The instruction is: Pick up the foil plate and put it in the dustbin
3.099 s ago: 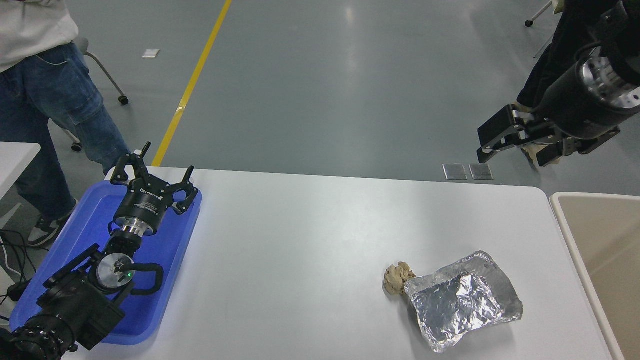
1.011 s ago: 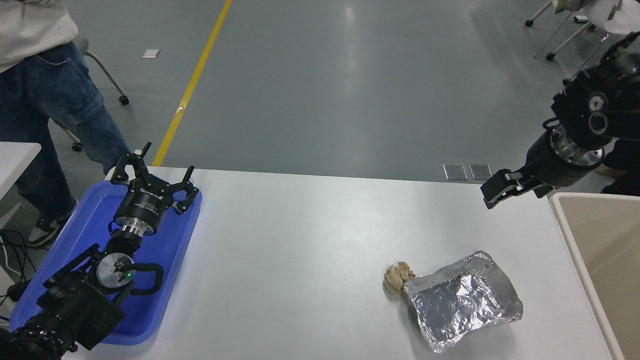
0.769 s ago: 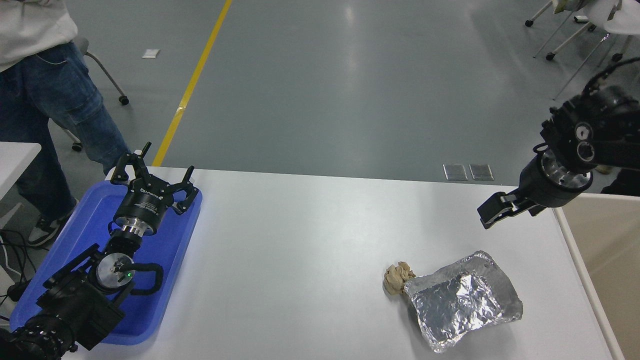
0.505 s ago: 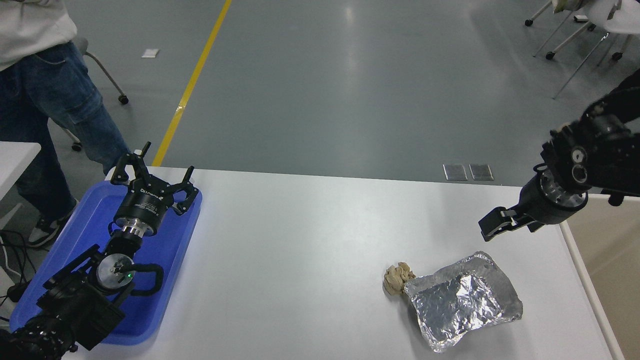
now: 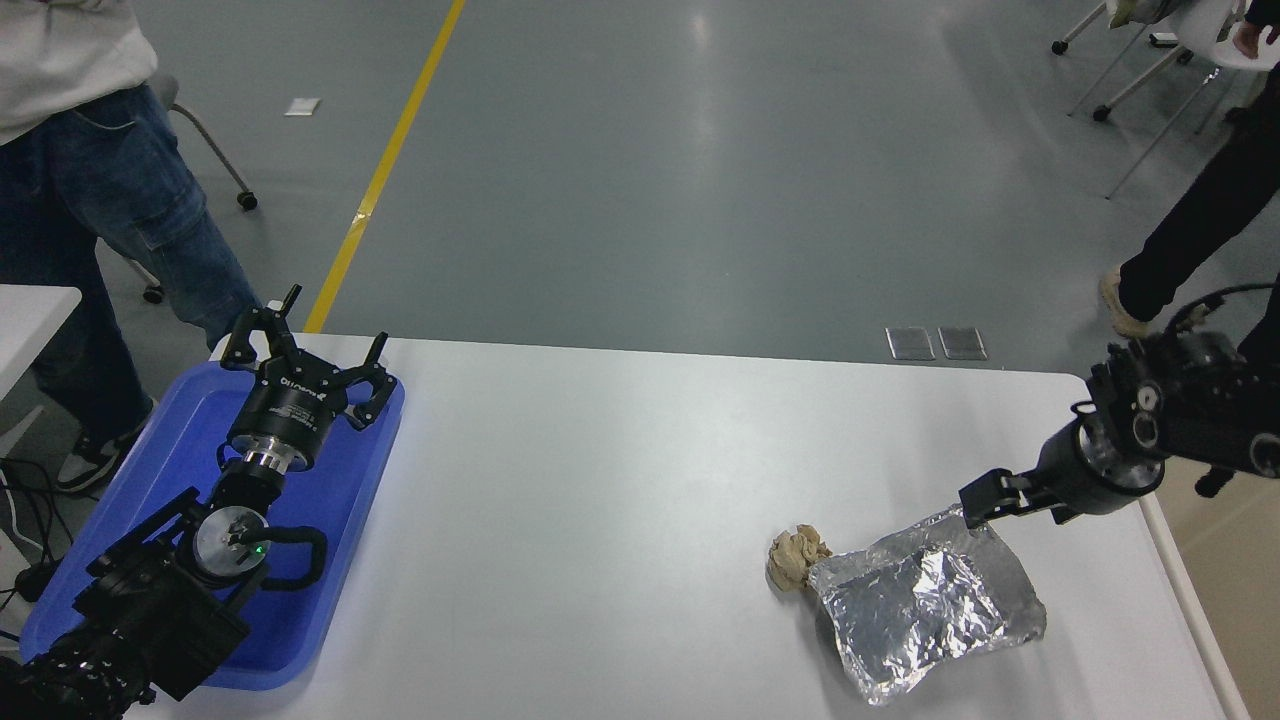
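Observation:
The foil plate [image 5: 925, 605], shiny and wrinkled, lies on the white table [image 5: 620, 500] at the front right. My right gripper [image 5: 985, 500] comes in from the right edge. It is open and low, right at the plate's far right corner, and holds nothing. The dustbin [image 5: 1172, 560], beige with a pale rim, stands against the table's right edge, partly behind my right arm. My left gripper [image 5: 300, 335] is parked open over the blue tray at the left.
A small tan paper wad [image 5: 795, 558] touches the plate's left corner. A blue plastic tray [image 5: 340, 520] lies at the table's left. A person in jeans [image 5: 110, 200] stands at the far left. Another person's dark leg [image 5: 1190, 220] is at the far right.
My right gripper has come down and toward me, from above the table's far right corner to the foil plate's far right corner. The plate, the wad and my left arm have not moved.

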